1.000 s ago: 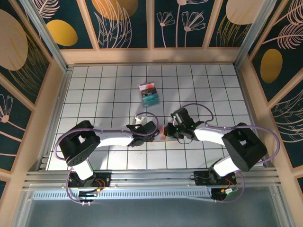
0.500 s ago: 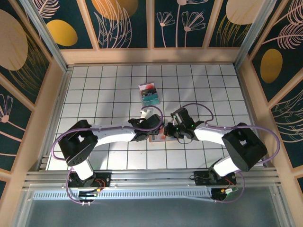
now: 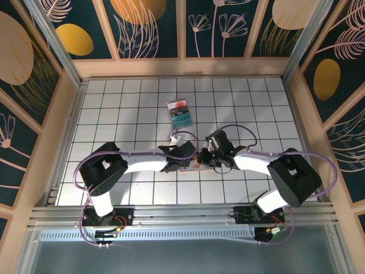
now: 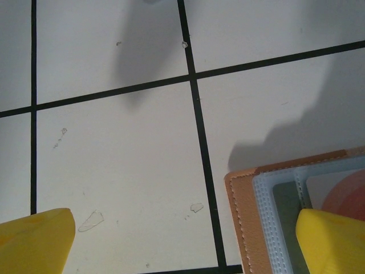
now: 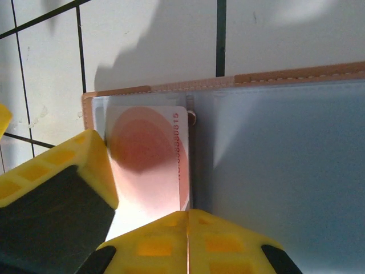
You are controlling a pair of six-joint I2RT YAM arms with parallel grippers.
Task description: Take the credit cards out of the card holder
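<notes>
Left end effector [image 4: 182, 245] spread wide, straddling left corner of card holder [image 5: 274, 171], one finger [image 4: 333, 242] over red-circle card [image 5: 151, 148]. Holder lies open on tabletop [image 4: 114, 142] between your arms, long axis seemingly left-right. Right end effector [image 5: 187, 240] pressed together at card's edge.

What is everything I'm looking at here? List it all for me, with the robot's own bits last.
card holder: one, pinkish-tan with a grey-blue inside, lying open on the table between the arms' tips.
card: one, white with a red disc, at one end of the open card holder.
teal pack: one, teal with red and black parts, farther back on the table, apart from the rest.
table: one, white with black grid lines.
wall panels: several, dark blue with gold and flower prints, wood-framed, around the table.
left arm: one, white and black; left jaws open, yellow fingers, one over the card holder.
right arm: one, white and black; right jaws shut, yellow fingers at the card's edge.
</notes>
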